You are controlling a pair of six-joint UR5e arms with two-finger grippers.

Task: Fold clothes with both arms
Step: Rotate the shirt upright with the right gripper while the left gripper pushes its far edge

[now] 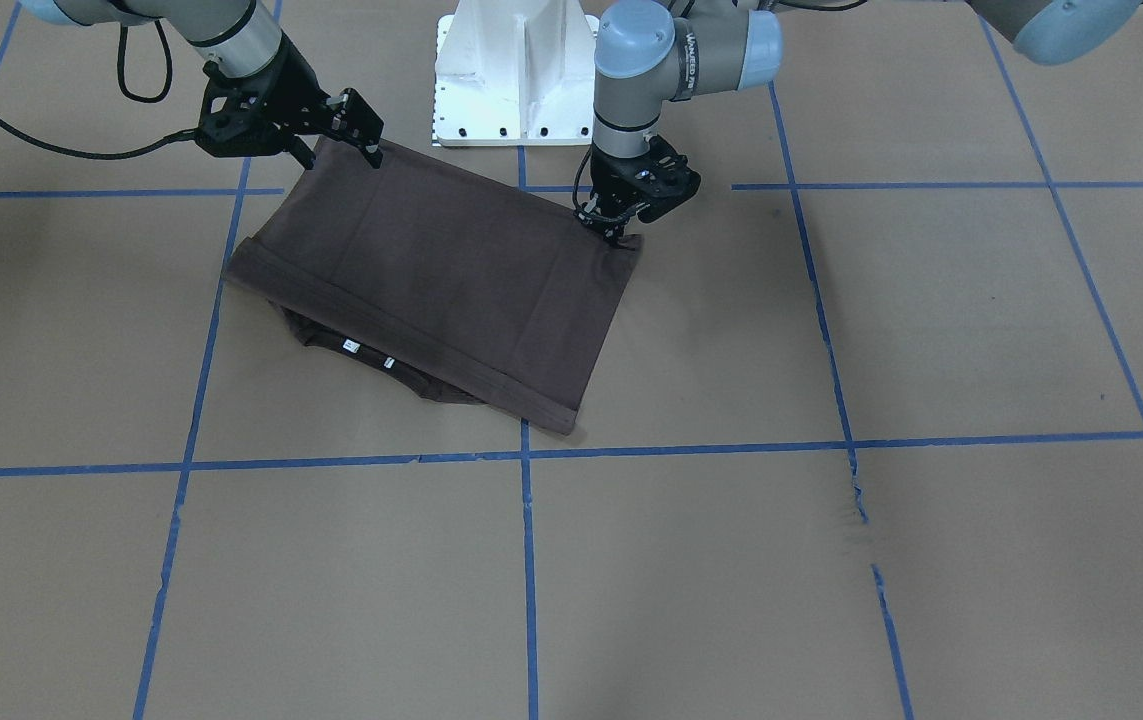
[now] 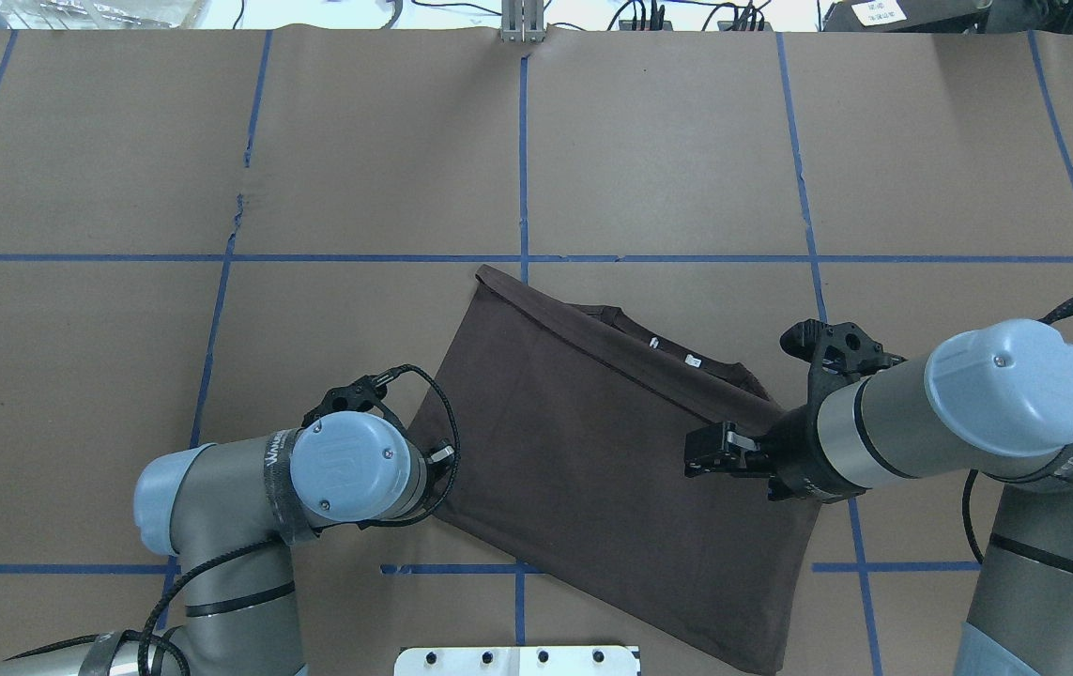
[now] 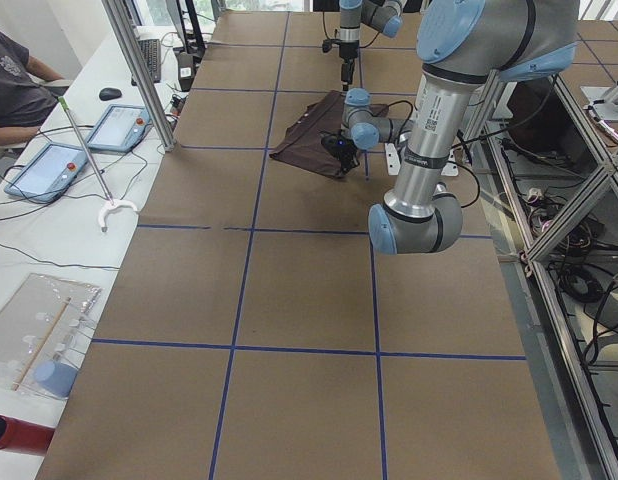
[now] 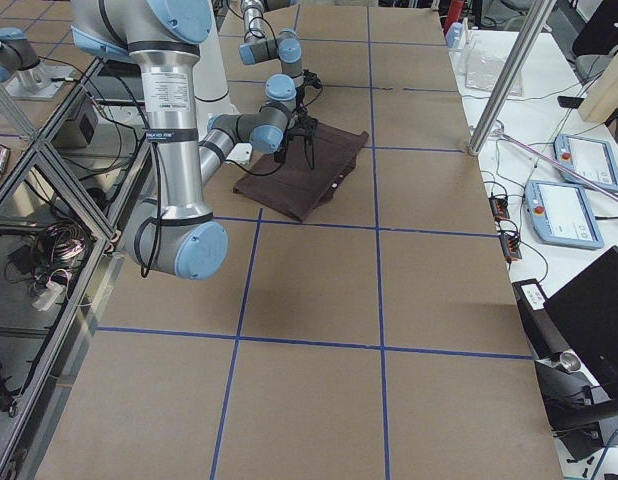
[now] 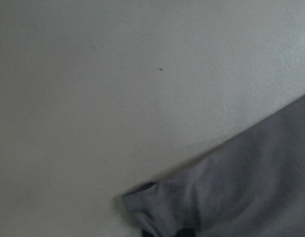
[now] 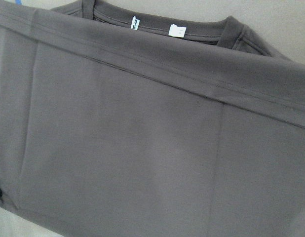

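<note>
The thin, soft T-shirt [image 1: 451, 270] is a plain dark brown-grey all over. Two small white labels [image 1: 351, 347] show inside its ribbed round collar [image 2: 677, 352]. The bench [image 1: 831, 580] is flat tan-brown, crossed by a grid of blue tape lines [image 1: 528, 560]. The tubular left arm [image 2: 245, 488] and right arm [image 2: 883, 422] are silver-grey with light blue joint caps. The left end effector [image 1: 614, 232], the right end effector [image 1: 363, 135] and the cables [image 1: 31, 140] are black. The pedestal base [image 1: 516, 70] is white.

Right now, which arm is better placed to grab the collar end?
Right. The right gripper is over the T-shirt, close to the collar; the left gripper is at the opposite corner, farther off.
</note>
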